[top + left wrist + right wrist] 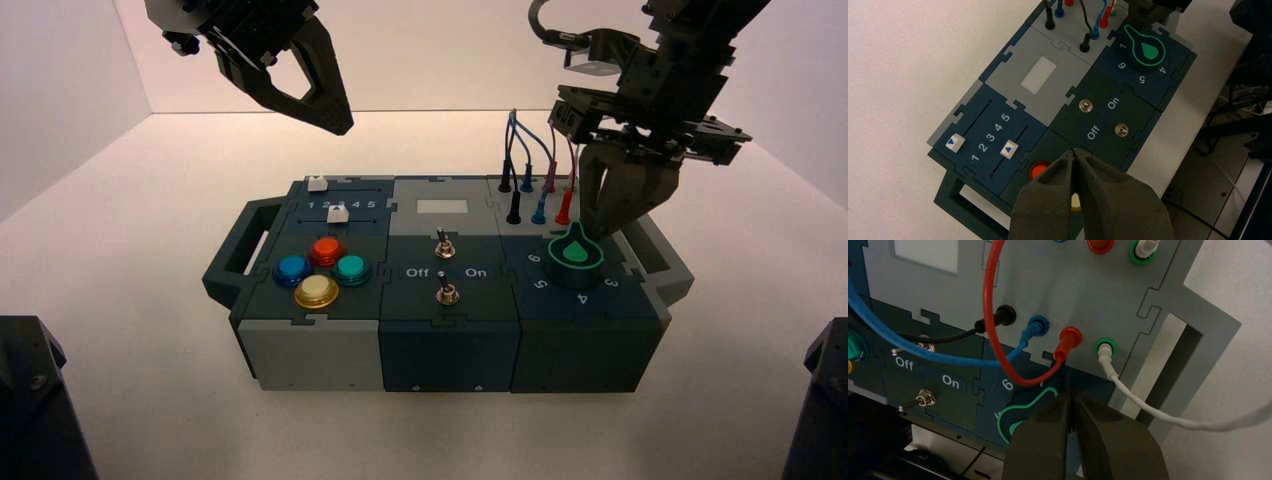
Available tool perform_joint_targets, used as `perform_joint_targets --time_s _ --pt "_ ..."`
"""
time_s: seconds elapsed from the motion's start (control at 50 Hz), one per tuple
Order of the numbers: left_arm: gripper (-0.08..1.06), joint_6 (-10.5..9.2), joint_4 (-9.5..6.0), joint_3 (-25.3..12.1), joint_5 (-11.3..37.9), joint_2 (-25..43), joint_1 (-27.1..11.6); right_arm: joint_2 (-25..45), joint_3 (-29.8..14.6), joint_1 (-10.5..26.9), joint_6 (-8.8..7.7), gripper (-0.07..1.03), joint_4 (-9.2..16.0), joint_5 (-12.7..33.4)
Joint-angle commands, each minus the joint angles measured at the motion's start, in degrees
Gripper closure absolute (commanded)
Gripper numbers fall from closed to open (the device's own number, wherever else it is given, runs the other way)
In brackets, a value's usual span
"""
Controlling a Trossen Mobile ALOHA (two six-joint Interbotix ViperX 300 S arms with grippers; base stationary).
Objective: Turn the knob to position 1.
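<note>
The knob (576, 257) sits on the right-hand block of the box (330, 350), ringed by white numerals. From above, only 6, 5, 4 and 3 can be read; the far side of the ring is hidden behind the right gripper (607, 226). In the left wrist view the knob (1146, 50) shows its green pointer aimed between the 1 and the grey wire panel, with 1, 6, 5 and 4 legible. In the right wrist view the right gripper (1071, 399) covers most of the knob (1020, 412), leaving only part of the green outline and drop, the 6, and parts of the 1 and 5.

The right gripper hangs just behind the knob's pointer tip, its jaws pressed together with nothing between them; whether it touches the knob cannot be told.

Behind the knob, black, blue, red and white wires (990, 310) plug into sockets on the grey panel.

The left gripper (338, 118) is raised above the box's far left corner, jaws closed and empty (1074, 155).
</note>
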Motion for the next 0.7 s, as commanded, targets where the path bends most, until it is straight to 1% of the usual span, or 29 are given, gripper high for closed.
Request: perform_joint_targets --time_s 0.02,0.44,0.7 --pt "1.01 0.35 0.09 -1.76 -0.18 -0.44 -0.09 -0.18 -1.76 0.44 -0.09 0.99 0.18 -0.26" --pt "1.01 0.35 0.09 -1.85 -0.09 -0.44 -0.09 0.79 -2.72 0.35 -0.09 0.99 0.18 -0.44" --pt "1.01 0.44 0.0 -1.76 -0.09 -0.44 -0.09 0.7 -2.9 0.79 0.09 0.99 0.88 -0.18"
